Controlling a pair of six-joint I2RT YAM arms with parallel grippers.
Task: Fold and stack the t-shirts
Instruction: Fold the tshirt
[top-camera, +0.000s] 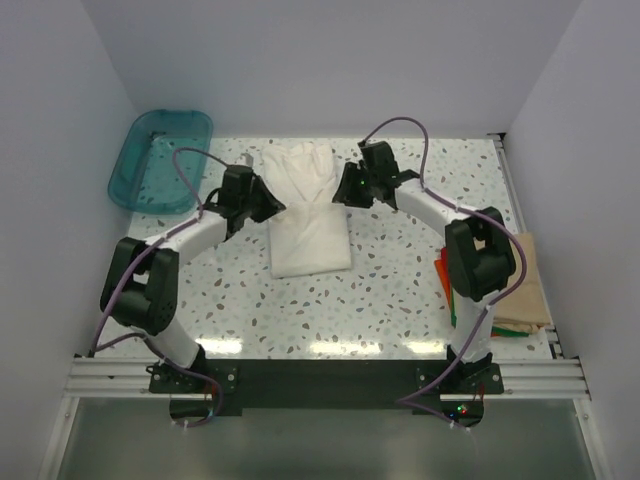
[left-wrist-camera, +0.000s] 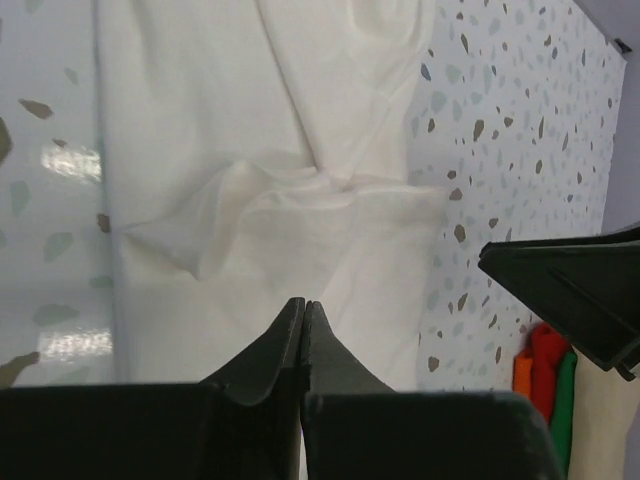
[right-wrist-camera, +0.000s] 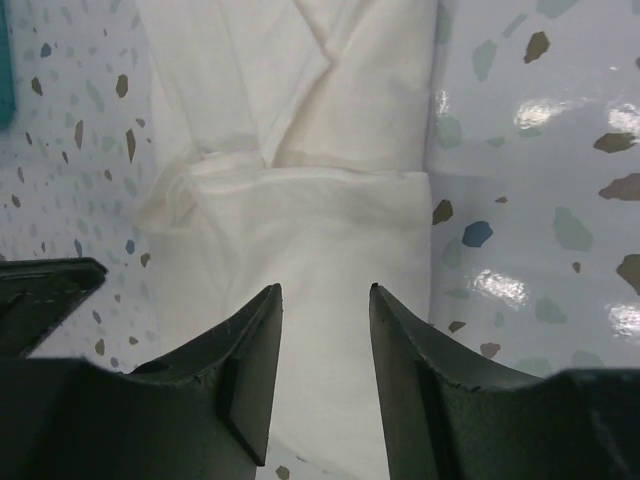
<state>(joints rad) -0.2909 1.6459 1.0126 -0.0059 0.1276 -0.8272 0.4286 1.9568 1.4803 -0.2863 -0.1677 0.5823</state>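
An off-white t-shirt (top-camera: 308, 215) lies partly folded in the middle of the table, its lower half a neat rectangle and its upper part bunched. My left gripper (top-camera: 268, 200) hovers at the shirt's left edge, its jaws shut with nothing between them (left-wrist-camera: 303, 305). My right gripper (top-camera: 345, 190) is at the shirt's right edge, open and empty above the cloth (right-wrist-camera: 325, 290). The shirt fills both wrist views (left-wrist-camera: 270, 150) (right-wrist-camera: 300, 200). A tan shirt (top-camera: 530, 285), an orange-red one (top-camera: 443, 275) and a green one (top-camera: 452, 312) lie piled at the right edge.
A teal translucent tub (top-camera: 160, 158) stands at the back left. The right arm's elbow (top-camera: 480, 250) rises over the shirt pile. White walls close in the table on three sides. The right gripper's body shows in the left wrist view (left-wrist-camera: 570, 290).
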